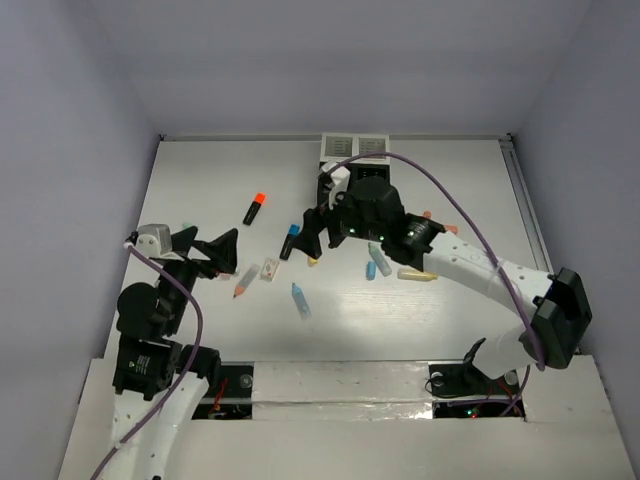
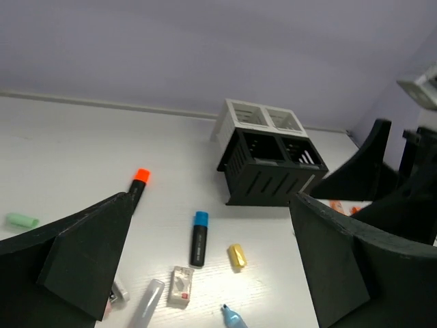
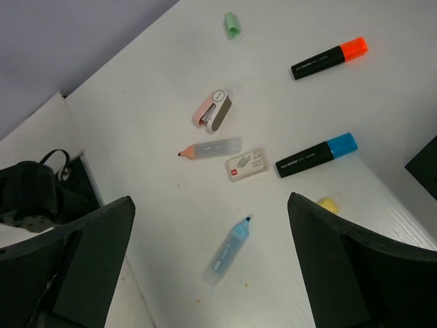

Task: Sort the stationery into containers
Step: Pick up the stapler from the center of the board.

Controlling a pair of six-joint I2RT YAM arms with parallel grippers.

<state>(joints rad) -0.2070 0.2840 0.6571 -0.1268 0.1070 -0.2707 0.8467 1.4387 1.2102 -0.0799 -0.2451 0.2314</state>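
The containers, a white slotted box joined to a black one, stand at the back of the table. Stationery lies scattered in front of them: an orange-capped marker, a blue-capped marker, a short pencil, a small white box, a blue highlighter and a yellow cap. My right gripper hangs open above the blue-capped marker, just in front of the containers. Close to the pencil, my left gripper is open with nothing between its fingers.
Another blue highlighter and a yellow one lie under the right arm. A green cap and a pink-and-grey item lie at the far left. Purple walls close in the table on three sides.
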